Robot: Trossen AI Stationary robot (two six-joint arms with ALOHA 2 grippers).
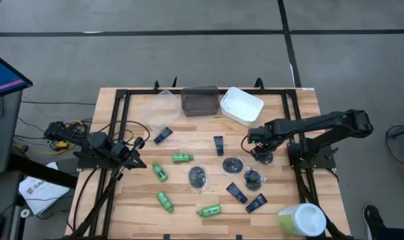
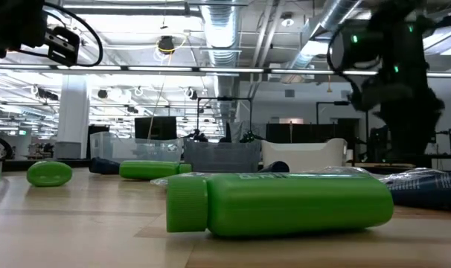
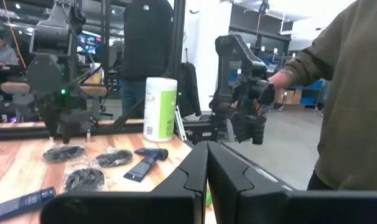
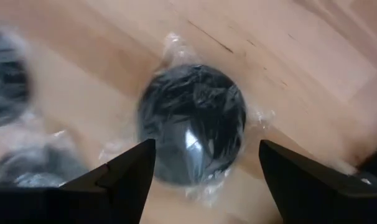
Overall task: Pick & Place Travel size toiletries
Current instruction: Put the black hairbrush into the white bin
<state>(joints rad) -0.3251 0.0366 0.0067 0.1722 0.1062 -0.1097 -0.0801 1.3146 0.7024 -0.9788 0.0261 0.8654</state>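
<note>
My right gripper (image 4: 204,168) hovers over a wrapped dark grey lump (image 4: 191,121), fingers spread either side. Left gripper (image 3: 207,177) parked, fingers pressed together.

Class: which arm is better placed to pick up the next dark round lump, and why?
The right. Its gripper hangs open directly over a wrapped dark lump, fingers either side. The left gripper waits shut at the table's left edge.
</note>
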